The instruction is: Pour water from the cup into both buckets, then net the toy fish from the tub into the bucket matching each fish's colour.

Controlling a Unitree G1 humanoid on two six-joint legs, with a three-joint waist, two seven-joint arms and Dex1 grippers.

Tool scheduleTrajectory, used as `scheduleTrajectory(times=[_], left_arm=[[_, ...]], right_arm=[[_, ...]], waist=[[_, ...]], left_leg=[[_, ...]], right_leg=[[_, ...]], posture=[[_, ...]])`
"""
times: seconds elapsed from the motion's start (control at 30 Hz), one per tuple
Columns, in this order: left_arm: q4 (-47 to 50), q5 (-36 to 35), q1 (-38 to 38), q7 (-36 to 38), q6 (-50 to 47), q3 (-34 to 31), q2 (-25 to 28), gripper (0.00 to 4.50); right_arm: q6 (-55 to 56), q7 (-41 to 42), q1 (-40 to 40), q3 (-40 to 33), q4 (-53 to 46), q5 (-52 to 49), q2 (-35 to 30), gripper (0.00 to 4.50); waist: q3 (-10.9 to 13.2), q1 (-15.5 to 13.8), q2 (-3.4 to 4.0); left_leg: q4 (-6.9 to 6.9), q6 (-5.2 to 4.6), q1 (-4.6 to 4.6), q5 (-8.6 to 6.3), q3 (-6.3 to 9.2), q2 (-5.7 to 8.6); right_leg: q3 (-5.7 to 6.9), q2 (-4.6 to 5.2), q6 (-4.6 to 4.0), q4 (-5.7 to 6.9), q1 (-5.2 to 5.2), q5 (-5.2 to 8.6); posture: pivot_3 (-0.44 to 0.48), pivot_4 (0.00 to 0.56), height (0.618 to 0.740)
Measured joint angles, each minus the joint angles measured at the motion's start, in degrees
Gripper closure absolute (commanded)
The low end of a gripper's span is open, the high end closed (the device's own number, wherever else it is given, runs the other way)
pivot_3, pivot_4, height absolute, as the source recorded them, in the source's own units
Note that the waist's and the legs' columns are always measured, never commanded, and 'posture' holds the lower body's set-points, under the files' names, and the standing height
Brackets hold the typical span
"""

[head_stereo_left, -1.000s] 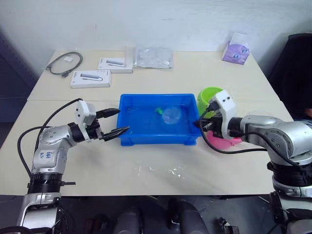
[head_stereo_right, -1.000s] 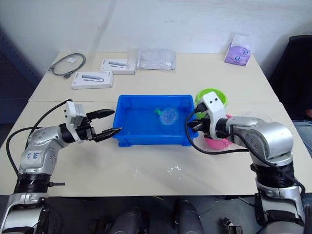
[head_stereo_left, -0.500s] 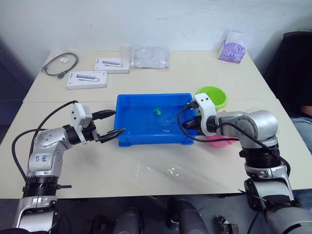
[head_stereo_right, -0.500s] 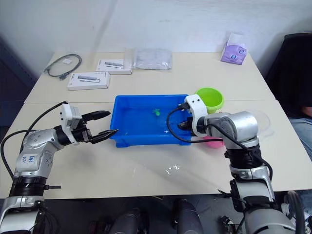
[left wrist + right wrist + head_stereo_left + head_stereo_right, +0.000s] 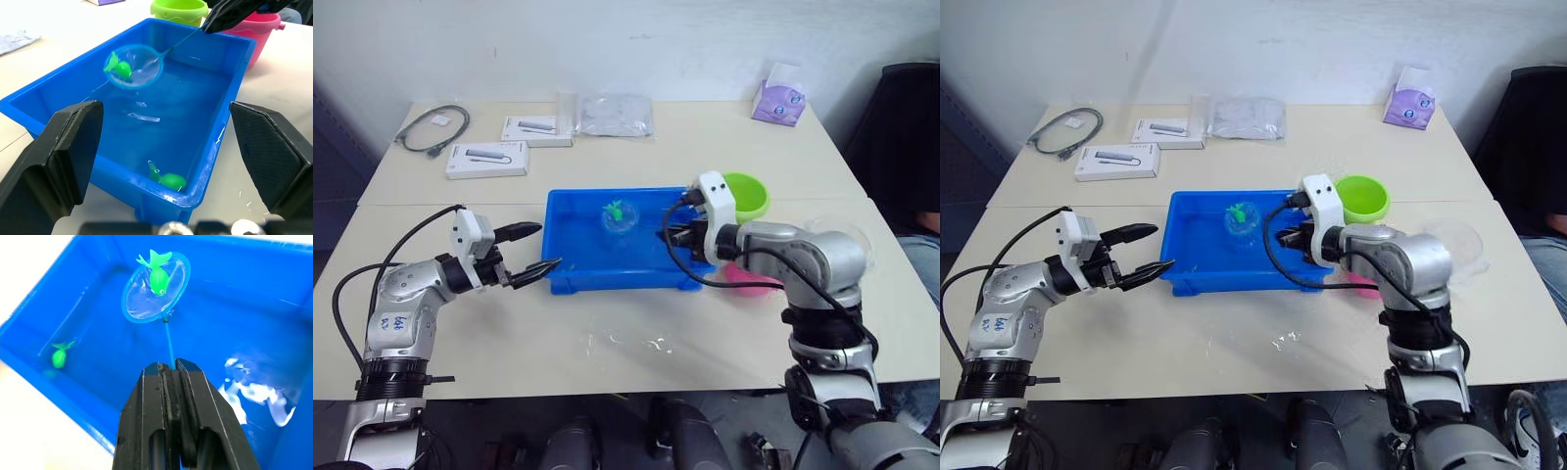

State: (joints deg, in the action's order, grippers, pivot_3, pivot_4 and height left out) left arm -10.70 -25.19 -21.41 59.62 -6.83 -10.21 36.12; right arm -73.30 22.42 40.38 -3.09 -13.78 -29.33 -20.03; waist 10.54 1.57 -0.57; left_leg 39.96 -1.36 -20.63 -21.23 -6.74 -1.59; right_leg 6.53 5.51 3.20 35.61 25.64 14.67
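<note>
A shallow rectangular tub [image 5: 570, 277] of glossy bright blue plastic sits at the middle of a pale, matte tabletop [image 5: 636, 338], holding a thin layer of clear water. The right gripper [image 5: 168, 369] has its two black fingers pressed together on the thin stick handle of the net [image 5: 155, 288], a small round blue-rimmed hoop of fine translucent mesh. The hoop is held above the water toward the tub's 11 o'clock area. A tiny smooth green fish [image 5: 157, 278] lies on the mesh. A second green fish [image 5: 167, 179] rests in the water by the tub wall nearest the left gripper.

The left gripper [image 5: 530, 252] hovers just beside the tub's 9 o'clock end, its tapered black fingers spread apart and empty.

Two small round pails stand at the tub's 3 o'clock end: a lime green bucket [image 5: 748, 194] toward 2 o'clock and a pink bucket [image 5: 756, 280] toward 4 o'clock, partly hidden behind the right arm. A small spill of water [image 5: 651, 342] glistens on the table at 6 o'clock from the tub.

Compared with half a second earlier, the net has lifted from the tub's middle to its far side, and the green fish that lay loose there now rides in the hoop. The left gripper is unchanged.
</note>
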Motion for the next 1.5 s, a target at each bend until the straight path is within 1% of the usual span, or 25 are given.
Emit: scheduleTrajectory(times=[0.1,0.2,0.33,0.47,0.57,0.63,0.7,0.73,0.87,1.03,1.17,1.23,1.43,1.5], left_arm=[[0.7,0.0,-0.3,0.0,0.0,0.2,-0.2,0.07],[1.2,-0.1,-1.1,0.0,-0.2,0.6,-0.9,0.07],[1.1,0.0,-3.1,-0.1,-0.5,1.7,-1.7,0.07],[0.9,0.0,-5.0,0.2,-0.7,2.4,-1.9,0.07],[0.8,0.0,-5.7,0.5,-0.9,3.0,-2.3,0.07],[0.7,0.0,-6.2,0.5,-1.4,3.8,-2.6,0.07],[0.7,0.0,-6.8,0.6,-1.8,4.2,-2.8,0.07],[0.7,0.0,-6.8,0.6,-1.9,4.3,-2.8,0.07],[0.7,0.0,-7.5,0.5,-2.2,4.7,-3.3,0.07],[0.7,0.0,-7.6,0.5,-2.7,4.9,-3.5,0.07],[0.9,0.0,-7.6,0.5,-2.7,4.9,-3.5,0.07],[1.0,0.0,-7.6,0.5,-2.8,5.0,-3.5,0.07],[1.3,0.0,-7.6,0.5,-2.6,5.0,-3.5,0.07],[1.3,0.0,-7.6,0.3,-2.0,5.0,-3.7,0.07]], right_arm=[[2.2,0.3,-3.7,-2.8,-4.5,-0.7,-0.7,4.5],[2.4,0.7,-7.7,-7.4,-8.9,-2.8,-2.6,4.5],[3.6,1.5,-10.2,-13.7,-11.9,-5.2,-5.3,4.5],[5.5,2.2,-11.7,-19.5,-11.7,-6.3,-10.2,4.5],[7.0,2.0,-12.4,-22.0,-9.8,-5.8,-12.7,4.5],[9.3,1.9,-13.2,-22.0,-7.7,-4.2,-15.0,4.5],[12.6,2.2,-14.9,-21.2,-5.7,-1.7,-17.7,4.5],[13.4,2.2,-15.2,-20.9,-5.3,-1.1,-18.0,4.5],[27.1,2.2,-19.2,-12.9,0.0,9.2,-21.8,4.5],[40.8,1.7,-19.6,-4.5,4.4,20.6,-24.7,4.5],[52.3,1.1,-19.8,-1.5,7.0,27.8,-26.3,4.5],[57.1,1.2,-20.7,-0.5,8.2,31.0,-28.2,4.5],[72.2,2.7,-21.9,5.8,12.4,44.1,-36.7,4.5],[76.7,0.4,-21.9,6.3,14.4,49.0,-38.4,4.5]], waist=[[0.0,0.0,0.0],[0.0,-0.1,0.0],[0.0,-0.1,-0.01],[0.0,-0.1,-0.01],[0.0,0.0,-0.01],[0.0,-0.1,-0.01],[0.0,-0.1,-0.01],[0.0,-0.2,-0.01],[0.0,-0.1,-0.01],[0.0,-0.1,-0.01],[0.0,-0.1,-0.01],[0.0,-0.3,-0.01],[0.0,-0.5,0.0],[0.0,-0.5,0.0]], left_leg=[[0.0,0.01,0.01,0.0,0.0,-0.01],[0.0,0.01,0.01,0.0,0.0,0.0],[0.0,0.0,0.02,0.0,0.0,0.01],[-0.01,0.0,0.03,0.0,-0.01,0.0],[-0.01,0.0,0.04,0.0,-0.04,0.0],[-0.01,0.0,0.06,0.0,-0.05,0.0],[-0.01,0.0,0.06,0.0,-0.06,0.01],[-0.01,0.0,0.06,0.0,-0.07,0.01],[-0.01,0.0,0.1,0.0,-0.12,0.02],[-0.02,0.02,0.15,0.01,-0.16,-0.02],[-0.01,0.03,0.15,0.01,-0.17,-0.01],[-0.01,0.03,0.16,0.01,-0.15,-0.01],[0.01,0.04,0.19,0.02,-0.17,-0.02],[0.02,0.05,0.2,0.03,-0.18,-0.02]], right_leg=[[0.01,-0.02,0.0,0.01,0.0,0.0],[0.01,-0.01,0.0,0.01,0.0,0.0],[0.0,-0.03,0.01,0.01,-0.01,-0.01],[-0.01,-0.04,0.01,-0.01,-0.02,-0.01],[-0.04,-0.05,0.01,0.0,-0.02,0.0],[-0.04,-0.06,0.01,0.01,-0.02,0.0],[-0.05,-0.06,0.01,-0.02,-0.02,0.0],[-0.06,-0.06,0.01,-0.01,-0.02,0.0],[-0.09,-0.07,0.01,-0.01,-0.03,0.0],[-0.15,-0.1,0.01,0.0,-0.03,0.0],[-0.16,-0.09,0.01,0.0,-0.04,0.0],[-0.14,-0.08,0.01,-0.02,-0.06,0.0],[-0.17,-0.08,0.02,-0.05,-0.08,-0.01],[-0.18,-0.08,0.02,-0.05,-0.08,-0.01]], posture=[[0.0,0.15,0.74],[0.0,0.15,0.74],[0.0,0.15,0.74],[0.0,0.15,0.74],[0.0,0.15,0.74],[0.0,0.15,0.74],[0.0,0.15,0.74],[0.0,0.15,0.74],[0.0,0.15,0.74],[0.0,0.15,0.74],[0.0,0.15,0.74],[0.0,0.15,0.74],[0.0,0.15,0.74],[0.0,0.15,0.74]])
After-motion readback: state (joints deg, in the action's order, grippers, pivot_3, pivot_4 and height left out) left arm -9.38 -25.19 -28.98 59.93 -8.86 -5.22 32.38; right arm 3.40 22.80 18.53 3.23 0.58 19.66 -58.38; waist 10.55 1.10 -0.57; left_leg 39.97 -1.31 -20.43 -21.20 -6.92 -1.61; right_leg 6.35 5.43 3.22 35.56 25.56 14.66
